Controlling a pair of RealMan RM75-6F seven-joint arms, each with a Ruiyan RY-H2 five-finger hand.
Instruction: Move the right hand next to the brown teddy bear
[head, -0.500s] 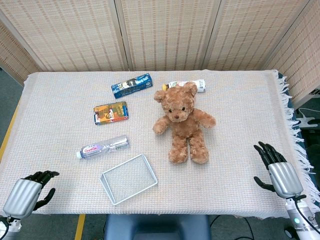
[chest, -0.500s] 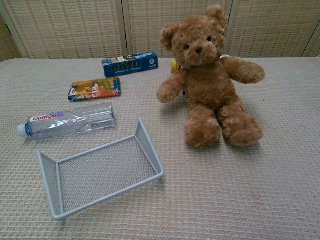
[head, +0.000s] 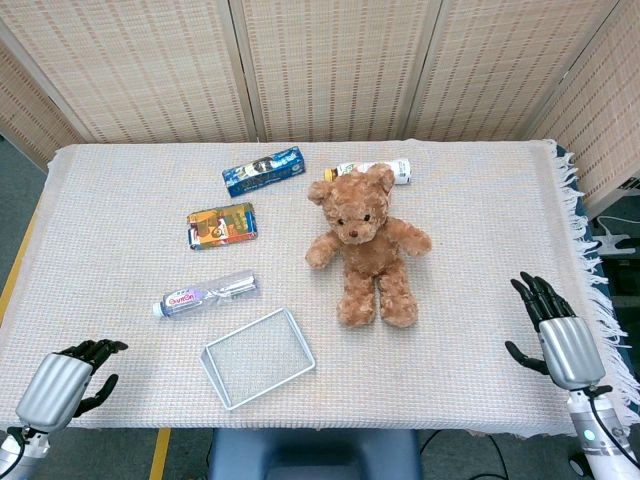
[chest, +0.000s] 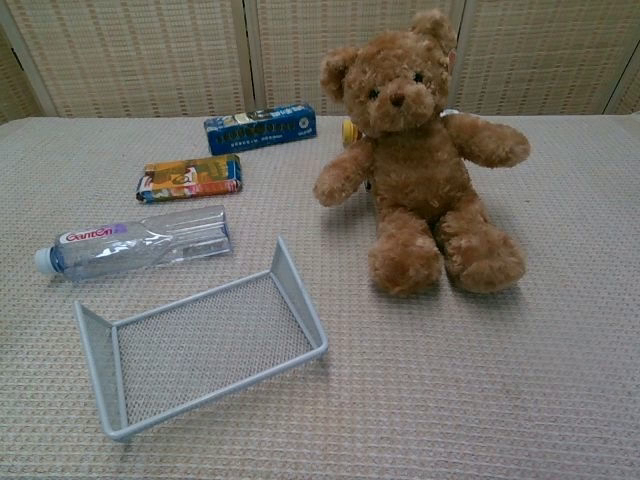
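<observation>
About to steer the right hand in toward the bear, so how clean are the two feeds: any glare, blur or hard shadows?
Head view: even, soft light, sharp throughout; the brown plush teddy bear throws only a faint shadow, and the right hand shows crisply at the table's edge. Chest view: the bear is sharp, the clear plastic water bottle shows mild glints, and neither hand appears.
</observation>
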